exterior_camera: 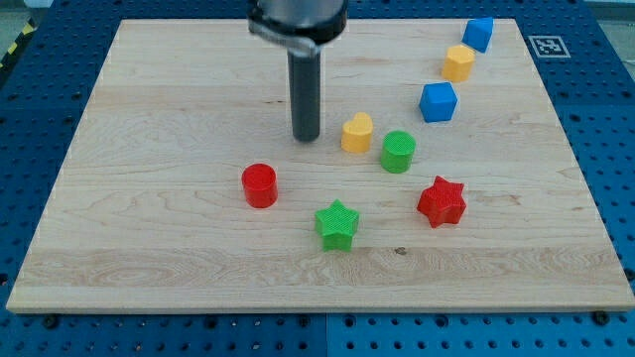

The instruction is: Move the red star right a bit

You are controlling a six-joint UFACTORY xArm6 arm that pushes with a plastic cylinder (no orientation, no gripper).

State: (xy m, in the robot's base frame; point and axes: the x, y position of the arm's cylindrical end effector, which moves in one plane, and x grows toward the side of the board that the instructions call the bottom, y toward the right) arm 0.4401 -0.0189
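Camera view: my tip (pixel 307 137) rests on the wooden board (pixel 149 248), just at 9 o'clock of the yellow heart block (pixel 357 132); it is a bare rod, so no fingers to read as apart or together. Red star (pixel 442 201) lies well apart at the tip's 4 o'clock, with green cylinder (pixel 398 151) at its 11 o'clock, green star (pixel 336 224) at its 8 o'clock and red cylinder (pixel 260 184) far off at 9 o'clock
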